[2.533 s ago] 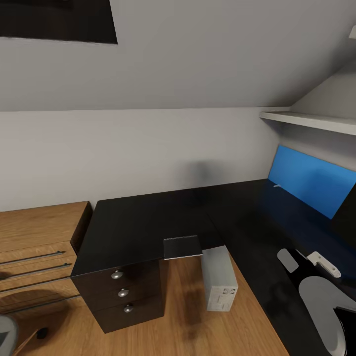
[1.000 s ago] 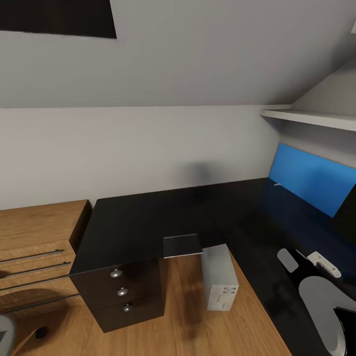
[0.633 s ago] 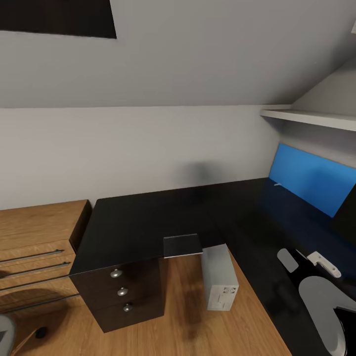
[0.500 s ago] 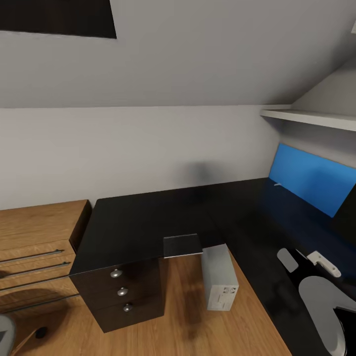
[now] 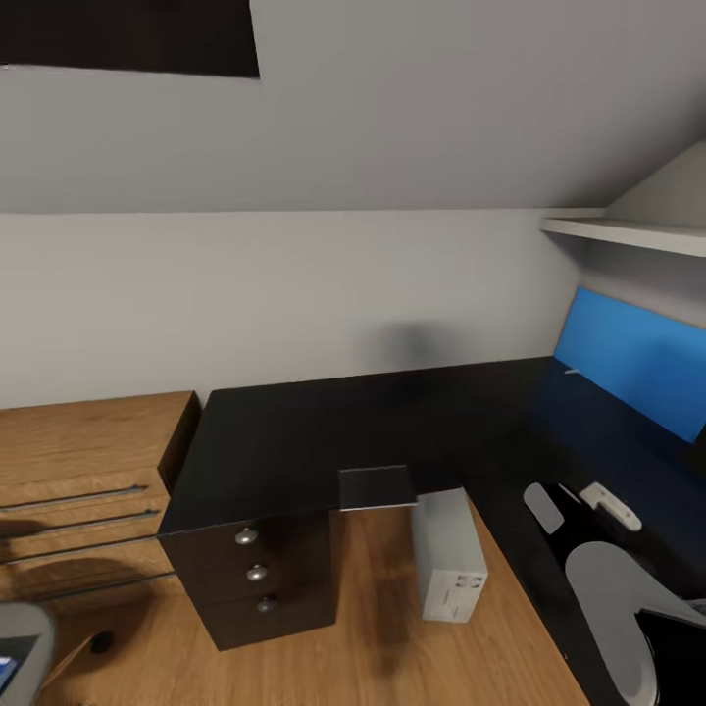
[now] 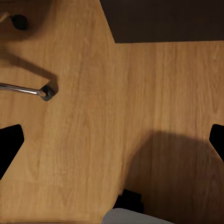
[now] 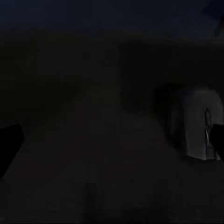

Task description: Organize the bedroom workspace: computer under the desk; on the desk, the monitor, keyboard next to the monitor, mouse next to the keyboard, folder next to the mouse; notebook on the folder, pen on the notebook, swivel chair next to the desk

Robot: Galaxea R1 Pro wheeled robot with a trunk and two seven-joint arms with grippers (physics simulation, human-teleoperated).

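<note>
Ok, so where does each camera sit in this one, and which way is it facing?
Head view: high on the robot, facing forward and down at the desk, notebook and computer; the right arm shows.
Left wrist view: faces down at the wood floor and a chrome swivel chair leg; left pincer fingertips sit at the edges.
Right wrist view: close over the dark desk top; right pincer fingertips sit at the edges.
Shared: head and left wrist, floor; head and right wrist, desk.

One desk, one notebook, one computer, three round knobs, one wood chest.
</note>
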